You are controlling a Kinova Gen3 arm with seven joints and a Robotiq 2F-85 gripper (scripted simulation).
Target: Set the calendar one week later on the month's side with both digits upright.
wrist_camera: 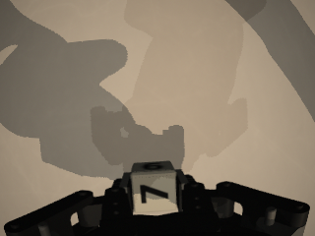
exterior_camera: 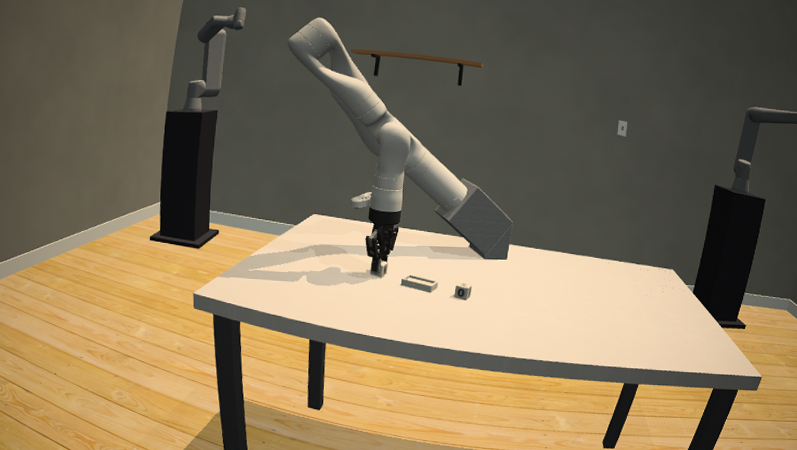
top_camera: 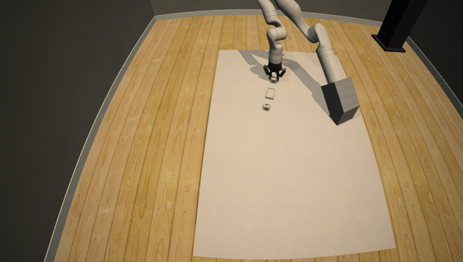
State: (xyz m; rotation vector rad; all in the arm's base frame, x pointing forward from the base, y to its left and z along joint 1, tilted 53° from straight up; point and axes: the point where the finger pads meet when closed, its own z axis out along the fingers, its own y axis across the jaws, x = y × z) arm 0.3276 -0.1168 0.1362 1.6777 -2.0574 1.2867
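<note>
My gripper (top_camera: 273,77) (exterior_camera: 380,265) is shut on a small white cube (wrist_camera: 156,191) that shows a 7 toward the wrist camera. It holds the cube at or just above the table top, at the far end of the table. The shallow white tray (top_camera: 270,93) lies flat on the table a short way nearer, and it is empty; it also shows in the exterior view (exterior_camera: 419,282). The second cube (top_camera: 266,106) stands on the table beyond the tray from my gripper, with a 5 on top and a 0 on its side (exterior_camera: 461,291).
The arm's grey base block (top_camera: 340,100) stands on the table to the right of the tray. Two black pedestals with other arms (exterior_camera: 186,174) (exterior_camera: 728,252) stand on the floor away from the table.
</note>
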